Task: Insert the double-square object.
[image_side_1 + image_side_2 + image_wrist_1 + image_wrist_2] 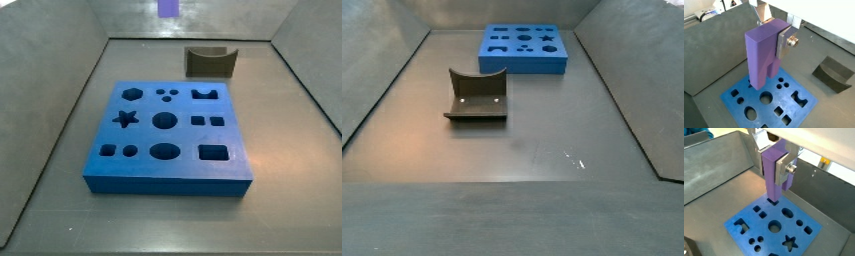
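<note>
My gripper (pixel 769 39) is shut on the double-square object (pixel 761 55), a tall purple peg held upright. A silver finger (pixel 785 42) presses its side; the opposite finger shows on the peg's other side. It also shows in a wrist view (pixel 773 175) with a finger (pixel 782 170). The peg hangs above the blue block with shaped holes (pixel 771 102), (pixel 774 225), over a small dark hole near one edge. In a side view only the peg's lower end (pixel 167 7) shows, well above the blue block (pixel 167 125). The gripper is out of the side view showing the block (pixel 525 47).
A dark grey curved block (pixel 210 61) stands on the floor beyond the blue block, also seen in a side view (pixel 477 95) and a wrist view (pixel 832 72). Grey sloping walls (pixel 60 120) enclose the floor.
</note>
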Motion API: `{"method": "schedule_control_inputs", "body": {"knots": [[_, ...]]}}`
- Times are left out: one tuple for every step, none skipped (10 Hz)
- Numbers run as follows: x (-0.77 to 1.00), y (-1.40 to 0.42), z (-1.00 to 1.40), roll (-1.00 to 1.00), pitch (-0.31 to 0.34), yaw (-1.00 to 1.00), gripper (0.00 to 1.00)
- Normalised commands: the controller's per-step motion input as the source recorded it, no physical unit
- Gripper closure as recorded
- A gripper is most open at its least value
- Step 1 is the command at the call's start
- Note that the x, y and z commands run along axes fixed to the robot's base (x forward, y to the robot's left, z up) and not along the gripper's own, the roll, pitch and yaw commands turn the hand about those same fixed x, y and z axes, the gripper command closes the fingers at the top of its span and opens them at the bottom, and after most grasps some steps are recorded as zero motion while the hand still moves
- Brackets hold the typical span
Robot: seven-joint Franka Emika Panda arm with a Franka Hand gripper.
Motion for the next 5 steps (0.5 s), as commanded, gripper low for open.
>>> {"method": "schedule_control_inputs", "body": {"knots": [[0.72, -0.23, -0.91, 0.18, -0.046, -0.43, 1.0], [0.89, -0.22, -0.9, 0.15, -0.049, -0.26, 1.0], [0.86, -0.22, -0.9, 0.15, -0.046, -0.28, 1.0], [0.5, -0.21, -0.91, 0.22, -0.04, -0.63, 1.0], [0.27, -0.08, -0.83, 0.19, -0.049, -0.85, 1.0]]}}
